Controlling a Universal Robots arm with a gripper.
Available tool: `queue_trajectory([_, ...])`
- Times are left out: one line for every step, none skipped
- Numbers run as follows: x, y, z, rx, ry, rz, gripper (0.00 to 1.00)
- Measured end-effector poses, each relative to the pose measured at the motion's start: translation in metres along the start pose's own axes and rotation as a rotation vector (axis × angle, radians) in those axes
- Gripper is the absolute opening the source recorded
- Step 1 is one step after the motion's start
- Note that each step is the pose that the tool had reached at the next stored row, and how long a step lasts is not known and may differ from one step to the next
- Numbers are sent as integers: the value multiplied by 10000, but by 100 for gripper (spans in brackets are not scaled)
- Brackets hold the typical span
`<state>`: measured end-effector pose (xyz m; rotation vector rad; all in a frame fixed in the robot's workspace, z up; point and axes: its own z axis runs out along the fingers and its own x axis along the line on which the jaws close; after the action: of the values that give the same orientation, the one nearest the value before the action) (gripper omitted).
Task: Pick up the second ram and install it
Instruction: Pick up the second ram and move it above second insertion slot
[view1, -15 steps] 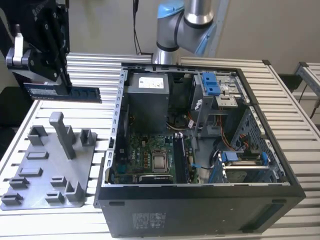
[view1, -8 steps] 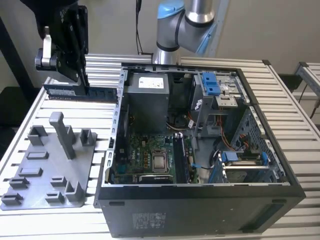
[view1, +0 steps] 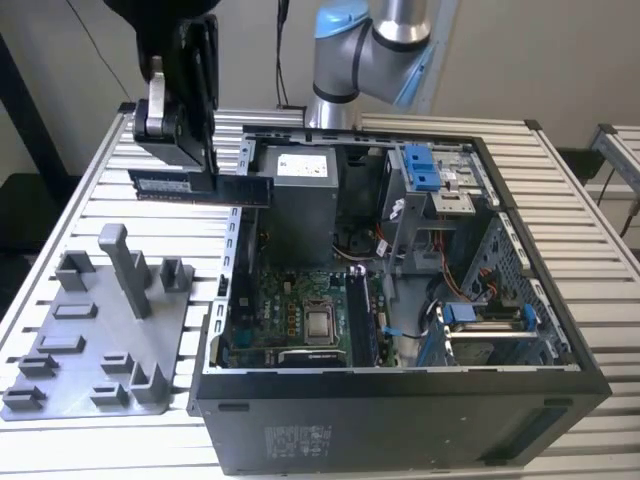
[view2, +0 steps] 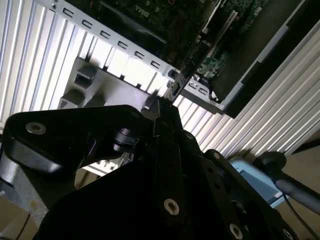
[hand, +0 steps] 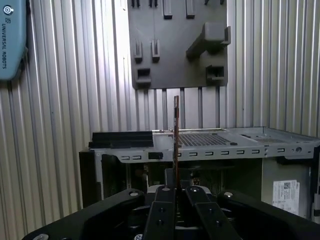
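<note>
Gripper (view1: 186, 166) clamped shut on the second ram (view1: 238, 188), fingers pinching its top edge near the middle. The stick is held level, long edge down, up in the air at the computer case's (view1: 400, 400) wall on the exterior view's left, one end reaching toward the grey power supply (view1: 300, 200). Whether that end touches the case rim: can't tell. The fingers cover part of the board, and the sticker is hard to make out.

In the first wrist view the ram (hand: 176, 131) is edge-on, just a thin strip rising out of the gripper (hand: 175, 192), chips hidden. The second wrist view is much the same: gripper (view2: 161, 107) body blocks most of it, ram (view2: 184, 74) a dark sliver.

Green motherboard (view1: 290, 320) sits low in the case, slots partly shadowed. Grey fixture tray (view1: 70, 350) lies on the slatted table (view1: 100, 230) beside the case. Arm base (view1: 350, 50) is cut off at the top.
</note>
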<state>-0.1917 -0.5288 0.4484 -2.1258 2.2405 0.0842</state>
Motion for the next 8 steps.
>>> queue_trajectory([-3, -45, 0, 0, -1, 1, 14])
queue_trajectory([-5, -90, 1, 1, -1, 0, 14])
queue_trajectory([-7, -139, 1, 0, -1, 0, 14])
queue_trajectory([-10, -184, 1, 0, 0, 0, 14])
queue_trajectory([-12, -228, 1, 0, -1, 1, 14])
queue_trajectory([-15, -273, 1, 0, 0, 1, 14])
queue_trajectory([-17, -318, 1, 0, 0, 0, 14])
queue_trajectory([-19, -363, 2, 0, -1, 0, 14])
